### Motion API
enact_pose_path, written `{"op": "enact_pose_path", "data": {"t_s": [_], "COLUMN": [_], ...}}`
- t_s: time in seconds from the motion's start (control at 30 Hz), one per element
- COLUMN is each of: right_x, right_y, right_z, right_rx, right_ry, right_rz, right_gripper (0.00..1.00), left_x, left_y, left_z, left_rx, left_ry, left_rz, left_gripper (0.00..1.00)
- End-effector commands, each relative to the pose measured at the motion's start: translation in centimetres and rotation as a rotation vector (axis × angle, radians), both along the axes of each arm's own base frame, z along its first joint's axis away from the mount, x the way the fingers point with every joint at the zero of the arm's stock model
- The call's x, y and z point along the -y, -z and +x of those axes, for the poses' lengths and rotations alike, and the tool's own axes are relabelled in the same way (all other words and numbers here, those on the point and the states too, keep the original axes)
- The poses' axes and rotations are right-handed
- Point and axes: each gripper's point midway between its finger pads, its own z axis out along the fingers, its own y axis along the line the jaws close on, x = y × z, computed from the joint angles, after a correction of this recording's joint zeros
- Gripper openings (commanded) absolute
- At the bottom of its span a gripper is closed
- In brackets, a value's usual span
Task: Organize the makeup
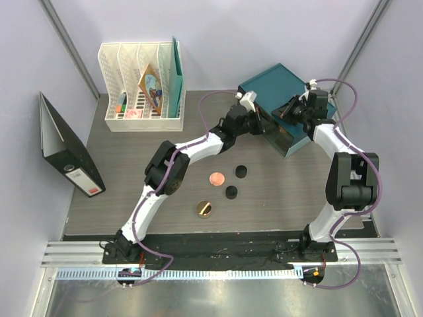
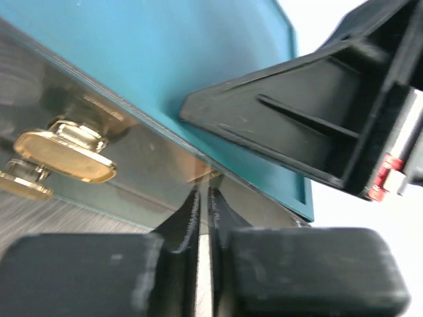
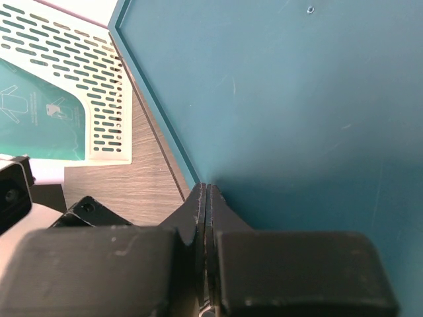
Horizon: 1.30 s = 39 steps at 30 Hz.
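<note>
Plainly, coral compact (image 1: pixel 216 177) lies flat.

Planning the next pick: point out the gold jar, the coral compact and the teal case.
gold jar (image 1: pixel 203 209): top external view, centre of its lid.
coral compact (image 1: pixel 215 178): top external view, centre of its round top.
teal case (image 1: pixel 272 82): top external view, bare lid surface.

Legible text: none

Black lever-arch binder (image 1: pixel 66 155), white spine label (image 1: pixel 87 180) with red patch: printing too small to read

Teal sheet (image 3: pixel 36 119) in white perforated plastic file rack (image 3: pixel 99 86): faint line figures, possibly pictograms, no words made out

Illustrated card (image 1: pixel 152 89), same rack: picture only, blurred
</note>
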Motion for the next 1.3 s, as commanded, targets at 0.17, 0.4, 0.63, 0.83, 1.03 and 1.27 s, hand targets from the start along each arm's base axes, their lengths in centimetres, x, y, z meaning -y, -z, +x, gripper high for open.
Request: {"op": "enact_pose_path", "data": {"t_s": [0.17,0.4,0.63,0.83,1.03,1.27], "right_x": [1.1,1.1,1.0,1.0,1.1,1.1], "right_y": [13.1,12.9,13.0,12.8,13.0,13.1], "right_z": [-8.3,-8.3,-8.4,-8.4,-8.7,-8.6], "right_rx": [-0.503,-0.496,-0.499,-0.496,-0.502,-0.504], "right_ry": [0.008,0.011,0.009,0.008,0.010,0.010], "right_rz": [-0.093,-0.094,-0.092,-0.091,-0.095,-0.093], "right_gripper": [0.01,0.01,0.01,0.01,0.01,0.01], "left_x": [1.4,-2.4,-6.4,-7.7,-6.6,-6.6], "left_y": [-6.3,-8.8,-6.9,-2.5,-2.2,1.3], "left_z": [-0.6,-3.7,-5.4,-2.6,-0.9,1.1], "left_rx": [0.093,0.232,0.092,-0.327,-0.470,-0.615], "left_ry": [0.053,0.073,0.130,0.093,0.120,-0.025], "left_rz": [-0.201,-0.156,-0.153,-0.299,-0.441,-0.418], "left_gripper": [0.15,0.20,0.57,0.82,0.86,0.82]}}
